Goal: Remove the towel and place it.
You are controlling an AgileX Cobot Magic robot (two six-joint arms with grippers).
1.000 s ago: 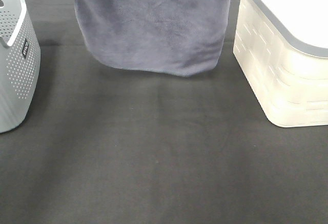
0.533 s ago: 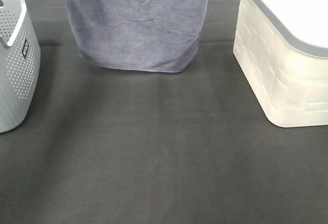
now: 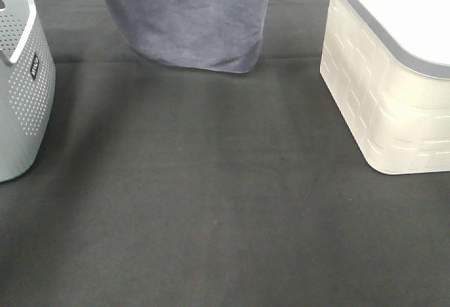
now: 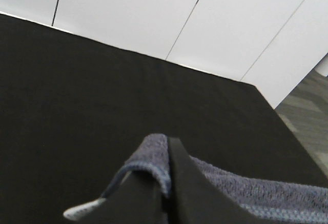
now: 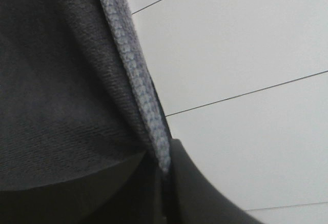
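L gripper (image 4: 165, 185) & R gripper (image 5: 164, 183) both pinch towel (image 3: 186, 19) tight. Move both together, level, no sag, then set down slow.

The slate-purple terry towel (image 3: 190, 19) hangs at the back middle over the black cloth-covered surface (image 3: 211, 201), between the grey perforated plastic basket (image 3: 24, 103) at left and the cream lidded plastic box (image 3: 394, 103) at right.
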